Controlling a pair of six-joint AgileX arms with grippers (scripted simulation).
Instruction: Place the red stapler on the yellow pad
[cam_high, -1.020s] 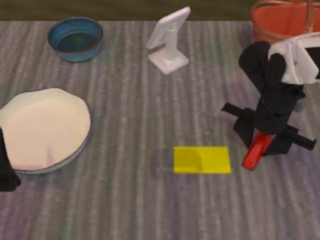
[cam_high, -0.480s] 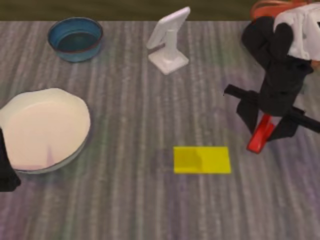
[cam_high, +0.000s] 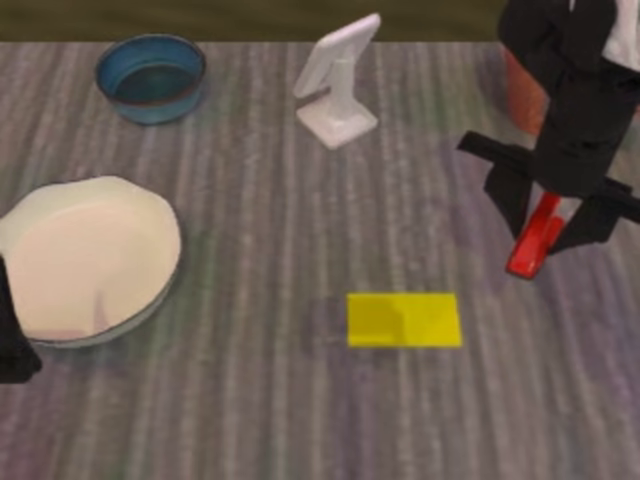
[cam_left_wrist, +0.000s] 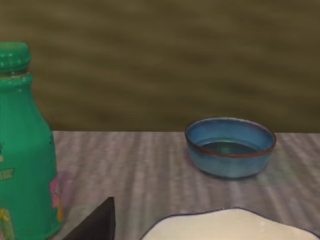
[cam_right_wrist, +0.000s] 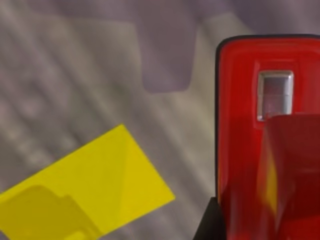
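Observation:
The red stapler (cam_high: 533, 243) hangs tilted above the table at the right, and my right gripper (cam_high: 548, 216) is shut on its upper end. The yellow pad (cam_high: 404, 319) lies flat on the table, left of the stapler and nearer the front edge, apart from it. In the right wrist view the stapler (cam_right_wrist: 265, 135) fills one side, one dark finger (cam_right_wrist: 209, 226) rests against it, and the yellow pad (cam_right_wrist: 85, 192) lies below with the arm's shadow on one corner. My left arm (cam_high: 10, 345) stays parked at the table's left edge.
A white bowl (cam_high: 88, 257) sits at the left and a blue bowl (cam_high: 151, 76) at the back left. A white phone stand (cam_high: 338, 85) stands at the back middle. An orange-red basket (cam_high: 522, 92) is behind my right arm. A green bottle (cam_left_wrist: 22, 145) shows in the left wrist view.
My right arm has risen with the red stapler in its grip, carrying it toward the back and slightly to the right. The left arm and the pad have not moved.

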